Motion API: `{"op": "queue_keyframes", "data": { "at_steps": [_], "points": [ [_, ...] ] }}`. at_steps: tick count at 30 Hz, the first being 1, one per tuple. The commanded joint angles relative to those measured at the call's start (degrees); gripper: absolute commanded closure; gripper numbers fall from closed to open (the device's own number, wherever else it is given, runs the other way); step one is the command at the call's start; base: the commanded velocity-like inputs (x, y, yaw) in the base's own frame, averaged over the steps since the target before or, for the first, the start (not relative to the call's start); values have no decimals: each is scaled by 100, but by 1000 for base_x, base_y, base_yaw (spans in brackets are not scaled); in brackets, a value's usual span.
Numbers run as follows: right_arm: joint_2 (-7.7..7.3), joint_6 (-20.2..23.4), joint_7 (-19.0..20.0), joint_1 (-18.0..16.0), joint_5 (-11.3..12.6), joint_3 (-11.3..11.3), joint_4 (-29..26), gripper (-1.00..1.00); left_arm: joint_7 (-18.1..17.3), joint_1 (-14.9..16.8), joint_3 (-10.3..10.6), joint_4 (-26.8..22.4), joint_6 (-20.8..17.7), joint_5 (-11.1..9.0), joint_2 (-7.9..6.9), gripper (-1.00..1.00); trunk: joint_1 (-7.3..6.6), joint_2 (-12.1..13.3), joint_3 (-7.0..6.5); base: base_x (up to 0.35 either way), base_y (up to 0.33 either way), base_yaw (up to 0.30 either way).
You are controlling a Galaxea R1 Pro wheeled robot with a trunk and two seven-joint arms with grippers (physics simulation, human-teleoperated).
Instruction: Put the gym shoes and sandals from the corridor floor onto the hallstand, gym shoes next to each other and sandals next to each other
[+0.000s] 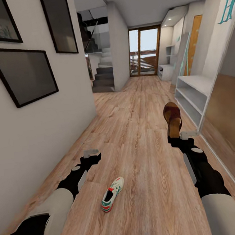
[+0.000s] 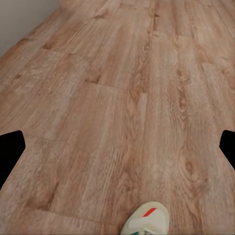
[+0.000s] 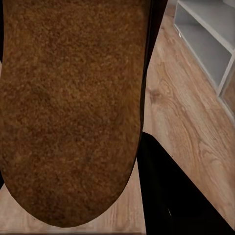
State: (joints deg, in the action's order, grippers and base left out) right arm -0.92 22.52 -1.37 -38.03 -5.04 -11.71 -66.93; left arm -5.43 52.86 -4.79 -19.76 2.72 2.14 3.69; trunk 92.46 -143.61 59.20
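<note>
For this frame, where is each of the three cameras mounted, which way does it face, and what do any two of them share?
Head view: on the robot's head, facing forward and down along the corridor floor; both arms show, the right gripper holding a sandal, the left gripper empty.
Left wrist view: by the left gripper, facing down at the floor and a gym shoe; dark finger edges show.
Right wrist view: by the right gripper, facing the sandal's footbed.
Shared: head and right wrist both see the sandal and the hallstand.
</note>
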Motion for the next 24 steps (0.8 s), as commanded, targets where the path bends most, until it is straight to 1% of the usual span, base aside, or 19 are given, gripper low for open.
{"op": "queue_keyframes", "data": {
  "at_steps": [1, 4, 8, 12, 16, 24],
  "points": [
    [1, 37, -3, -3, -32, 5, -10, 100, -37, 5, -48, 15, 63, 23, 6, -100, 1, -5, 38, 0, 0, 0],
    [3, 37, -3, -3, -32, 9, -11, 100, -37, 5, -48, 29, 127, 23, 3, -100, 9, -9, 127, 0, 0, 0],
    [4, 33, -3, -3, -32, 19, -13, 100, -37, 5, -48, 33, 147, 24, 0, -100, 9, -9, 134, 0, 0, -11],
    [4, 33, -3, -3, -32, 20, -13, 100, -37, 5, -48, 33, 149, 24, 0, -100, 9, -9, 134, 0, 49, -211],
    [4, 33, -3, -3, -33, 20, -13, 100, -37, 5, -48, 33, 149, 24, 0, -100, 9, -9, 135, 0, 217, -278],
    [4, 33, -3, -3, -34, 20, -13, 100, -37, 5, -48, 33, 149, 24, 0, -100, 9, -9, 135, 0, 300, -297]
  ]
}}
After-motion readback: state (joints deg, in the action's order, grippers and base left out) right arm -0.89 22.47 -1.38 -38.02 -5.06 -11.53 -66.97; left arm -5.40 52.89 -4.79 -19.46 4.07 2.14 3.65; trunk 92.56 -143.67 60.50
